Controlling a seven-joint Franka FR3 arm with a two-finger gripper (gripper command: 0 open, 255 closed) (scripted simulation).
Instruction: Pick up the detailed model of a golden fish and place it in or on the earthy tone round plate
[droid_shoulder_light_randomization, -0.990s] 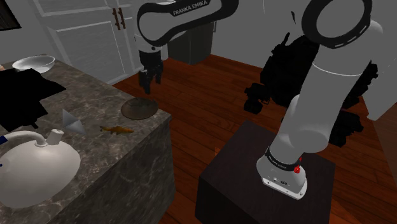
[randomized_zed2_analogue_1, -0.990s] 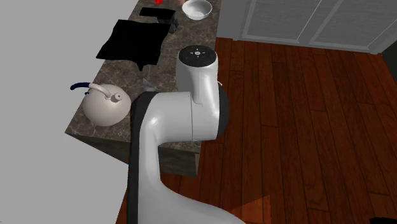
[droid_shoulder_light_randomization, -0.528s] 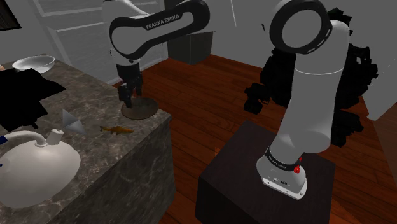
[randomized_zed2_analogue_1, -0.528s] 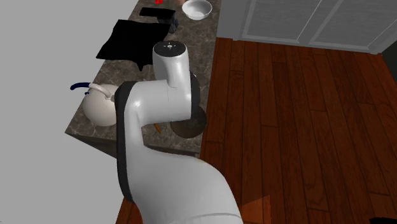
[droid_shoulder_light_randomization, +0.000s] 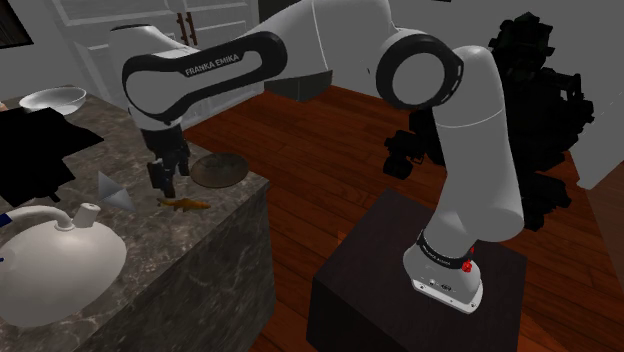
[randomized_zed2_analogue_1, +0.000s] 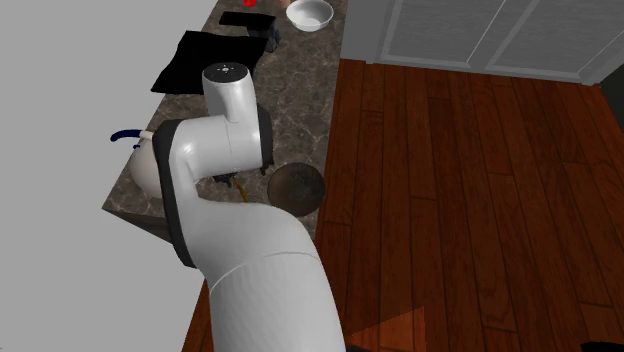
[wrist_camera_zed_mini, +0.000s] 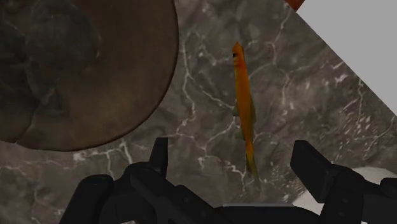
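From the second exterior view, the arm (randomized_zed2_analogue_1: 250, 270) is covering most of the fish (randomized_zed2_analogue_1: 241, 192) and part of the kettle (randomized_zed2_analogue_1: 145, 172). In the shoulder view that kettle is running off the left edge. In the wrist view the plate (wrist_camera_zed_mini: 83, 70) is spilling past the frame.

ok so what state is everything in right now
golden fish: lying flat on the countertop, not gripped
gripper: open, over the golden fish, holding nothing
brown round plate: empty, beside the golden fish
white kettle: lying on its side
white bowl: upright
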